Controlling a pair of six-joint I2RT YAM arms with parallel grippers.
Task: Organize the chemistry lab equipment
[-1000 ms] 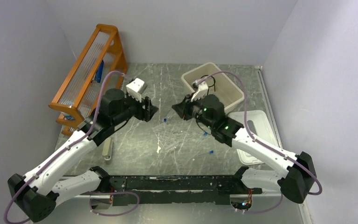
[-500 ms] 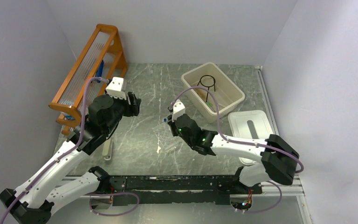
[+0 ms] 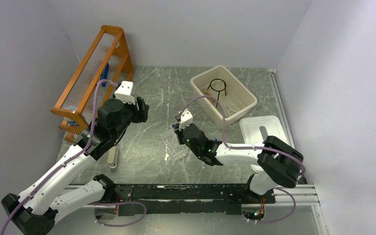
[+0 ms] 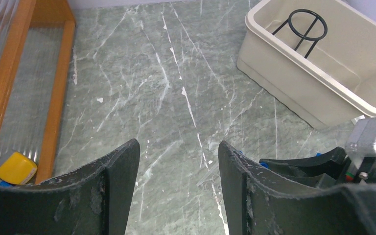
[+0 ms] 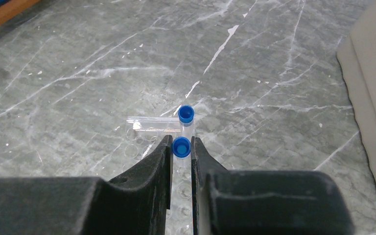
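The tabletop (image 3: 152, 147) is grey-green marbled stone, veined in white, with pale walls around it. At the far right a cream plastic tub (image 4: 284, 93) holds a black wire ring (image 4: 307, 23) leaning against its side. An orange wooden rack (image 4: 61, 83) stands far left. My right gripper (image 5: 181, 142) is pinched tight on a clear thin tube (image 5: 181, 147) with a round blue cap, mid-table. Just beyond it a second capped tube (image 5: 186, 115) stands in a clear plastic rack. My left gripper (image 4: 178, 152) is spread wide, holding nothing.
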